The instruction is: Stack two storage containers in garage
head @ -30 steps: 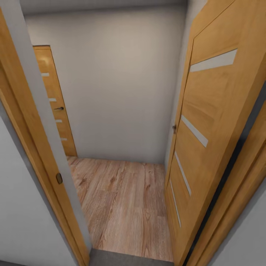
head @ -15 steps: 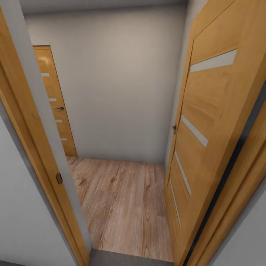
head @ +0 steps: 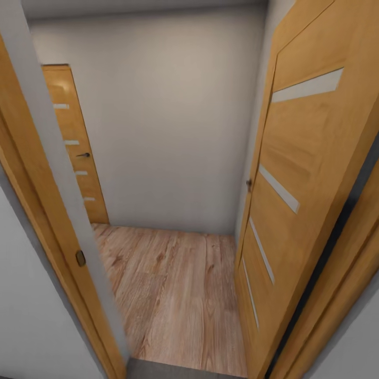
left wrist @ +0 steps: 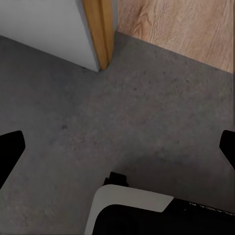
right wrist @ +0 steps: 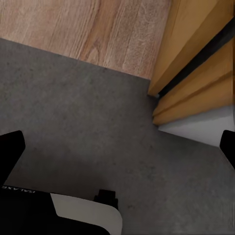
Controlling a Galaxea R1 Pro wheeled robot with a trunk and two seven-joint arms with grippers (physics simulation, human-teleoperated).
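Head view: a doorway frame [head: 50,210] in honey-coloured wood rises along the 9 o'clock side, with a small dark latch plate [head: 80,258] set in its edge. An open wooden door [head: 300,173] with pale glass strips fills the 3 o'clock side, its handle [head: 248,183] near its inner edge. Beyond the threshold lies a light wood plank floor [head: 179,295] backed by a plain white wall [head: 168,126]. A second, closed wooden door [head: 73,142] stands at 10 o'clock against that wall.

Left wrist view: the left gripper [left wrist: 120,149], fingers spread wide apart and holding nothing, hangs over the dark grey concrete floor [left wrist: 112,122]. The foot of the door frame meets the concrete at 12 o'clock.

Right wrist view: the right gripper [right wrist: 120,147], likewise spread wide and empty, hangs over the same concrete, with the foot of the open door at 2 o'clock. No storage container appears among these surfaces.
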